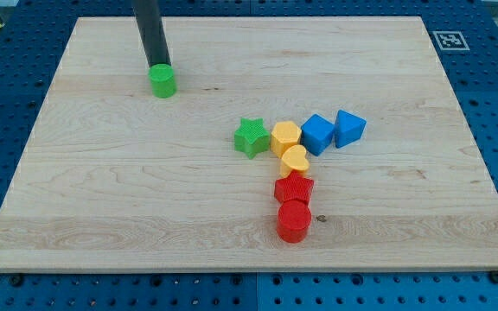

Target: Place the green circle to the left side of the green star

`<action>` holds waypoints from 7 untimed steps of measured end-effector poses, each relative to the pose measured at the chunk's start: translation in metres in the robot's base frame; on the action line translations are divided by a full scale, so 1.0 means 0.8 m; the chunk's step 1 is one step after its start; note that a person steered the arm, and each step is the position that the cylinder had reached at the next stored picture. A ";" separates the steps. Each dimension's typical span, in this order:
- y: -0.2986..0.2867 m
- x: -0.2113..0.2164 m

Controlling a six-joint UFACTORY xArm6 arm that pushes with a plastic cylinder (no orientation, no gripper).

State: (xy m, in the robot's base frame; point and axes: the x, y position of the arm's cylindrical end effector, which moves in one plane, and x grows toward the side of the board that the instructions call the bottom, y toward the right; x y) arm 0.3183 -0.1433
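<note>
Looking at the worktop point(102, 216) first, it's a big wooden board with loads of bare space on the view's left, so room isn't the problem. The cluster is: green star point(251, 136) touching a yellow hexagon point(285, 137), then a yellow heart point(295, 160), blue blocks point(317, 134) point(349, 128) and two red ones point(293, 187) point(293, 221) trailing toward the view's bottom. The green circle point(162, 82) sits well apart, up toward the view's top left. My tip point(158, 66) is right at its top edge, apparently touching. No jaws on this end effector, just a plain rod, so nothing spreads or pinches.

Risks, I reckon: an off-centre push lets the round block slip sideways off the rod, or overshooting rams it into the star and shoves the whole cluster.
</note>
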 end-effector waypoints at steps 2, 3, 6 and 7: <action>0.000 0.029; 0.004 0.031; 0.031 0.048; 0.010 0.048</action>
State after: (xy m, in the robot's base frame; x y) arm 0.3569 -0.1352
